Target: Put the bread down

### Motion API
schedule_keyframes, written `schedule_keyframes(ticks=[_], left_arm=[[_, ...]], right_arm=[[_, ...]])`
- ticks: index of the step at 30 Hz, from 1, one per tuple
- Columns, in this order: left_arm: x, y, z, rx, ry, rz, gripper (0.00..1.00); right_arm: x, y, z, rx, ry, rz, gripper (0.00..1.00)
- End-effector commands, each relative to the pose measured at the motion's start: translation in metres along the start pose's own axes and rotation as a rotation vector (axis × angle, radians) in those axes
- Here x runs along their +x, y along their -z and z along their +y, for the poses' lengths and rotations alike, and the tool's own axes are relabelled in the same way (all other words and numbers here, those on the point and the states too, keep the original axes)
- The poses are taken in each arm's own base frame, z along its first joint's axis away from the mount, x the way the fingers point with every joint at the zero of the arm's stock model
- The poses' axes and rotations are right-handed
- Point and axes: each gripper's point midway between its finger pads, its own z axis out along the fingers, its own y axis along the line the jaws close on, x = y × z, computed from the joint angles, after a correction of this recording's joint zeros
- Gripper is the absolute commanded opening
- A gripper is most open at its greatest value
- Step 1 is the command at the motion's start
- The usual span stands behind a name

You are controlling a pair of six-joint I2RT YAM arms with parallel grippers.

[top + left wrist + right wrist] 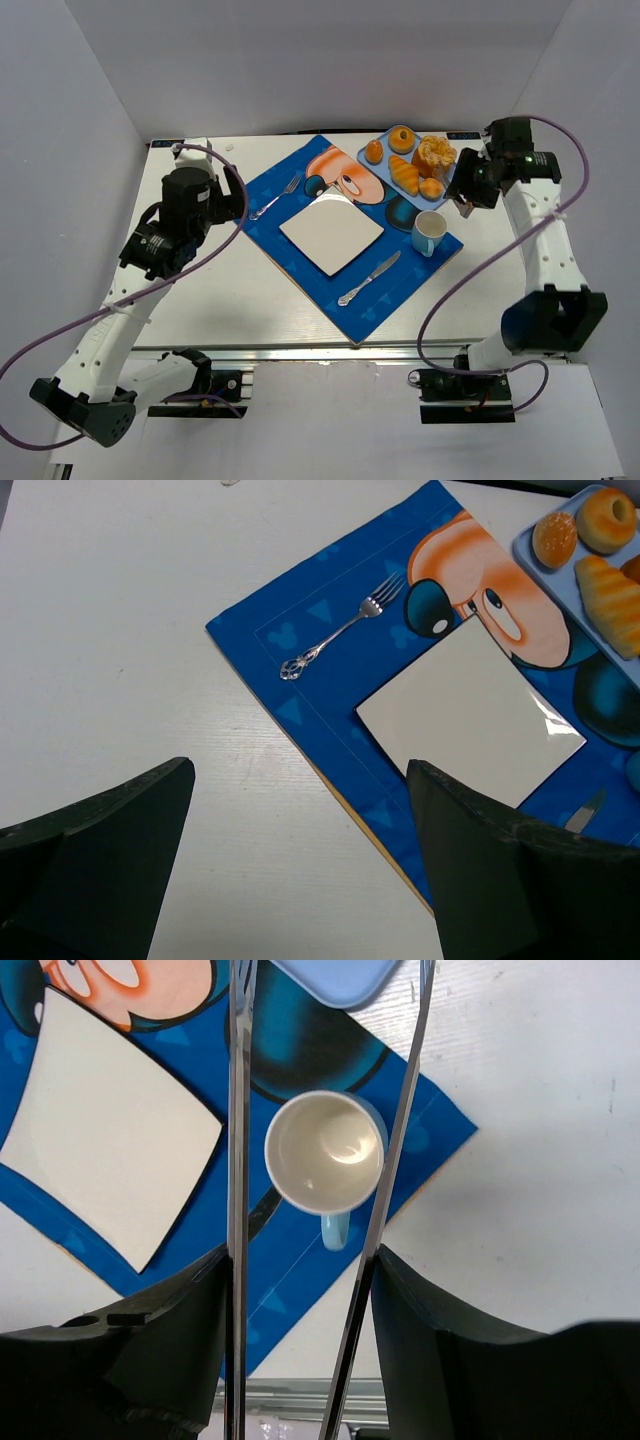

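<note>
A white table (200, 300) carries a blue fabric placemat printed with a cartoon mouse face (268, 200), laid as a diamond. A white square ceramic plate (332, 233) sits at the placemat's centre. A light-blue plastic tray (384, 167) lies over the mat's far right corner. The left gripper (300, 768) hangs over the table left of the placemat, its dark fingers spread wide with nothing between them. The right gripper (466, 200) hovers at the tray's near right corner, and its wrist view shows its thin fingers parted and empty. A pale-blue mug with a white inside (428, 232) stands upright below them on the mat. On the tray a long ridged croissant (404, 175) lies near the middle. The bread (402, 138), a round golden-brown bun, rests at the tray's far edge, just beside a smaller oval orange-brown roll (374, 151). A silver knife (368, 278) lies on the mat nearer than the plate, and a silver fork (275, 200) lies to its left.
</note>
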Motion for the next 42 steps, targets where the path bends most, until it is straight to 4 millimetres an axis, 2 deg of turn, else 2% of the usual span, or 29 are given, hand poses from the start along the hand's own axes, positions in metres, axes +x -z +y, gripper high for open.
schedule_keyframes(ticks=[1,5,8,11,20,28,34,38,40,42], left_arm=[[0.000,0.000,0.001,-0.010,-0.017,0.012,0.98],[-0.003,-0.005,0.002,-0.035,-0.035,0.024,0.98],[0.001,-0.012,0.001,-0.047,-0.048,0.047,0.98],[0.006,-0.019,-0.001,-0.052,-0.057,0.073,0.98],[0.011,-0.027,0.001,-0.077,-0.083,0.099,0.98],[0.015,-0.033,0.000,-0.086,-0.097,0.112,0.98],[0.016,-0.035,0.001,-0.091,-0.099,0.114,0.98],[0.017,-0.035,0.002,-0.095,-0.098,0.117,0.98],[0.018,-0.035,0.002,-0.097,-0.098,0.116,0.98],[0.016,-0.034,0.002,-0.095,-0.097,0.111,0.98]], right_arm=[[-0.030,-0.015,0.013,-0.071,0.087,-0.056,0.60],[-0.037,-0.052,0.011,-0.063,0.108,-0.009,0.62],[-0.046,-0.064,0.009,-0.046,0.115,-0.010,0.62],[-0.048,-0.086,0.005,-0.029,0.129,0.023,0.63],[-0.048,-0.122,-0.006,0.017,0.129,0.058,0.62],[-0.034,-0.145,-0.012,0.021,0.127,0.107,0.61],[-0.022,-0.154,-0.016,0.027,0.111,0.142,0.60],[-0.015,-0.158,-0.017,0.027,0.103,0.162,0.54],[-0.017,-0.157,-0.028,0.033,0.074,0.162,0.52],[-0.016,-0.155,-0.028,0.033,0.064,0.167,0.43]])
